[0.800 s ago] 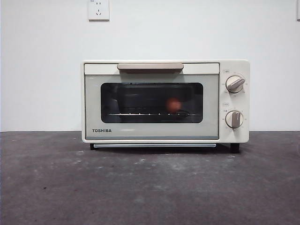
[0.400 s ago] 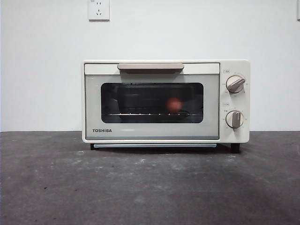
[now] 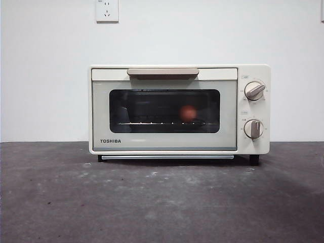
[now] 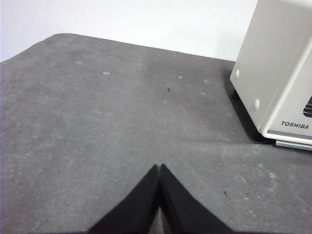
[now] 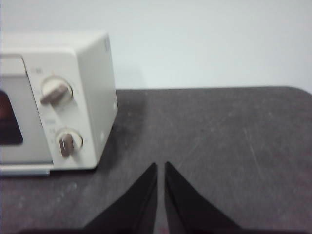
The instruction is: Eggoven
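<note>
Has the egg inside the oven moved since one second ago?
No. In the front view the egg sits on the rack behind the glass of the closed oven, at the same place under the right end of the door handle as before.

1. I see the toaster oven (image 3: 178,109) sits a tiny bit more to the right than before.
2. The egg (image 3: 189,113) inside it shifted right along with it.

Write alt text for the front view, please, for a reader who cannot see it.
A cream oven stands on a dark table with its door shut; an egg shows through the window, on the rack inside. Two knobs sit on its right side, and a wall socket is above. No hand is in view.
</note>
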You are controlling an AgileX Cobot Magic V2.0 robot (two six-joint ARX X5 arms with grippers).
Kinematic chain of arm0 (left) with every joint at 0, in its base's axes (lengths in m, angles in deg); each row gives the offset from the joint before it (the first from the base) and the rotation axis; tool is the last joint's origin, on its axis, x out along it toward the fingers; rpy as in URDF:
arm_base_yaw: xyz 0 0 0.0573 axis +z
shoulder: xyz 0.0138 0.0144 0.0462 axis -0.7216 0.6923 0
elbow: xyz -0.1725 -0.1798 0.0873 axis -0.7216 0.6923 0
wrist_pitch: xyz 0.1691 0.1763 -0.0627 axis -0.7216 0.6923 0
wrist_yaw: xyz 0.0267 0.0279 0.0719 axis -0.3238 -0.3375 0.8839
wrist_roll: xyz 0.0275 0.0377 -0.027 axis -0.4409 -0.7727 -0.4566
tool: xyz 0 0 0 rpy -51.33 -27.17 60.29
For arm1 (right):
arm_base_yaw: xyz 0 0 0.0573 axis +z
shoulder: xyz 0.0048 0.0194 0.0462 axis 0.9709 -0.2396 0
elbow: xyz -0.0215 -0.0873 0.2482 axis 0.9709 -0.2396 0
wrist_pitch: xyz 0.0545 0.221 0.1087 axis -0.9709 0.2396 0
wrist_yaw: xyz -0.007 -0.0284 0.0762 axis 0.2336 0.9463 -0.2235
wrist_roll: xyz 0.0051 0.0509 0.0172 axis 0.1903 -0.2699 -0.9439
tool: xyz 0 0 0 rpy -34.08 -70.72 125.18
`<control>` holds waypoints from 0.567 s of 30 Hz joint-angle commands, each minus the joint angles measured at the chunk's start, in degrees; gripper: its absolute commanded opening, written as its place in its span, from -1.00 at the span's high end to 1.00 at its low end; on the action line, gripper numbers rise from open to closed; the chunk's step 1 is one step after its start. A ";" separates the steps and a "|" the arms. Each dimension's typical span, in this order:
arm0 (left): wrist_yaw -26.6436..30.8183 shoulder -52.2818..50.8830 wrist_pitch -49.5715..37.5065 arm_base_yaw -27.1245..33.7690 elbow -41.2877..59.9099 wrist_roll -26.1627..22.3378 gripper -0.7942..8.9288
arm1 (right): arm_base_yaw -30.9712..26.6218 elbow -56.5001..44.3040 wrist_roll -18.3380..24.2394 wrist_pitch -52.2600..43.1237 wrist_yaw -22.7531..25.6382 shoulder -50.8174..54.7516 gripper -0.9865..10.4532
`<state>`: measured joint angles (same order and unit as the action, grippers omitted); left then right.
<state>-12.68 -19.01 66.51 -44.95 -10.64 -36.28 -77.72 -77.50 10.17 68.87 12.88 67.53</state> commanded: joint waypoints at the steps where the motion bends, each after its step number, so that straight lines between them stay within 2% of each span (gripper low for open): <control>1: -0.39 -0.11 0.24 0.04 1.55 0.13 0.82 | -0.07 -1.51 0.09 0.07 -0.15 1.49 0.82; 11: -0.39 -0.11 0.24 0.04 1.55 0.13 0.82 | -0.04 -3.63 -0.52 7.10 -0.15 2.36 0.82; 17: -0.39 -0.11 0.24 0.02 1.55 0.13 0.82 | -0.07 -3.63 -1.01 5.84 0.07 2.36 0.82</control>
<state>-12.66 -19.01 66.51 -44.95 -10.64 -36.28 -77.72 -80.74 9.88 75.34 12.92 69.76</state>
